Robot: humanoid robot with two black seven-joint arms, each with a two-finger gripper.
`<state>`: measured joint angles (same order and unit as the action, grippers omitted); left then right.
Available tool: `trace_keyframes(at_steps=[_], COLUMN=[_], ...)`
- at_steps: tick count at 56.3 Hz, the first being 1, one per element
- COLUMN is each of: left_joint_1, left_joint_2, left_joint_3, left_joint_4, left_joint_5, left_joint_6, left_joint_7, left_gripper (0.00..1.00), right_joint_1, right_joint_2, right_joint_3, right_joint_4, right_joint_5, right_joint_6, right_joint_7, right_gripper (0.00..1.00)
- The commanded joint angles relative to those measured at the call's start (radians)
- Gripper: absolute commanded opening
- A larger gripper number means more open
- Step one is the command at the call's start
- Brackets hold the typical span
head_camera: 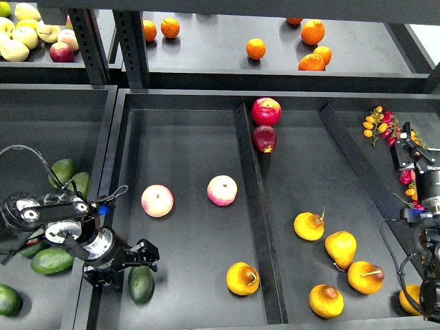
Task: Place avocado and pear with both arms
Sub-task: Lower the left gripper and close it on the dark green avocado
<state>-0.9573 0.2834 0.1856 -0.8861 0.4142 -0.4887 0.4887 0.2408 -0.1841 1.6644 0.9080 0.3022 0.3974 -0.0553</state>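
While the left gripper (146,256) hangs open just above the avocado (141,283) at lower left, retreat straight up; the pear (243,278) lies lower centre; right gripper (411,142) unreadable.

Left pincer (146,256) hovers just above the avocado (141,284); pear (243,278) lies nearby.
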Motion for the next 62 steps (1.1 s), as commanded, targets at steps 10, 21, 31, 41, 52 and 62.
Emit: trace_keyframes(at_steps=[10, 21, 31, 41, 52, 62], left_joint_1=[0.0, 0.0, 0.009, 0.028, 0.035, 0.035], left_joint_2=[-0.035, -0.044, -0.046, -0.046, -0.058, -0.063], left_joint_3=[0.002, 0.005, 0.005, 0.005, -0.008, -0.028], left_joint_4=[0.033, 0.055, 0.058, 0.058, 0.062, 0.088], left_joint_5=[0.001, 0.001, 0.009, 0.044, 0.048, 0.048], left_joint_6=[0.0, 0.0, 0.0, 0.0, 0.0, 0.0], left_joint_7=[0.0, 0.0, 0.0, 0.0, 0.0, 0.0], left_gripper=[1.0, 1.0, 1.0, 1.0, 0.95, 0.8], right_joint_1=[0.0, 0.0, 0.002, 0.002, 0.002, 0.003], right_joint_2=[0.0, 0.0, 0.0, 0.0, -0.002, -0.002], right_joint_3=[0.0, 0.002, 0.002, 0.002, 0.002, 0.003], right_joint_4=[0.0, 0.0, 0.0, 0.0, 0.0, 0.0], right_joint_5=[0.0, 0.0, 0.0, -0.002, -0.002, -0.002], right_joint_6=[0.003, 0.004, 0.005, 0.014, 0.021, 0.021], right_joint_7=[0.0, 0.0, 0.002, 0.002, 0.002, 0.002], right_gripper=[1.0, 1.0, 1.0, 1.0, 1.0, 1.0])
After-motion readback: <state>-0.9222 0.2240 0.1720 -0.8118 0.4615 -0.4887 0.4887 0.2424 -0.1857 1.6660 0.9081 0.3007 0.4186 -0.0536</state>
